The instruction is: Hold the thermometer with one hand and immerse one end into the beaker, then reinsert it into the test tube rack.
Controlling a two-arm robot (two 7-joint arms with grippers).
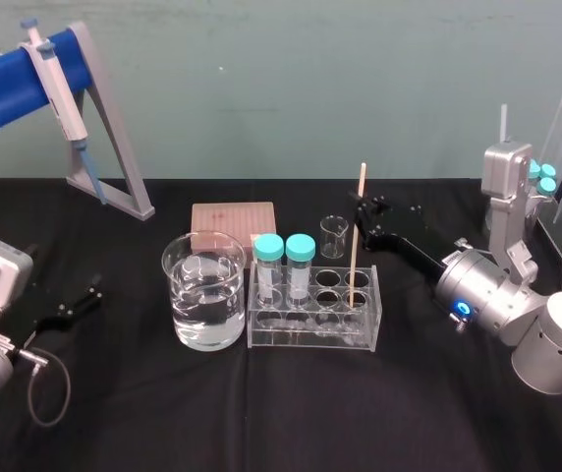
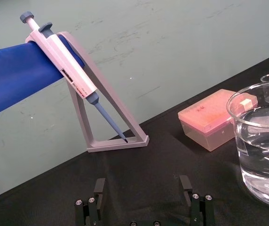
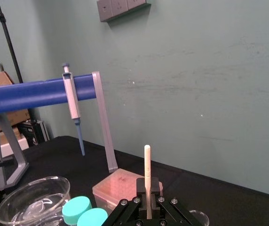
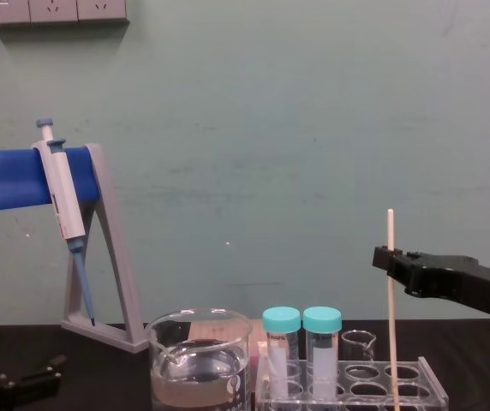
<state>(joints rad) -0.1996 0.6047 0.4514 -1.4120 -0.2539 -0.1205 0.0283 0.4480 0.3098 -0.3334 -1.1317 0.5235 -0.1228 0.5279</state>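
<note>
At counter (image 1: 261, 423) centre: test tube rack (image 1: 312, 332), thermometer (image 1: 358, 236) upright in rear right hole. From 3 o'clock: right gripper (image 1: 365, 209) reaching in, clenched on thermometer's upper part, below tip. At rack's 9 o'clock, just beside it: beaker (image 1: 204, 290), part-filled with clear liquid. At counter's 9 o'clock edge: left gripper (image 1: 77, 305) low, fingers (image 2: 98, 188) spread, grasping nothing.

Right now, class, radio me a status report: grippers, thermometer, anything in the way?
Right gripper shut on thermometer, upright in test tube rack. Left gripper open, parked left. Teal-capped tubes stand between thermometer and beaker.
</note>
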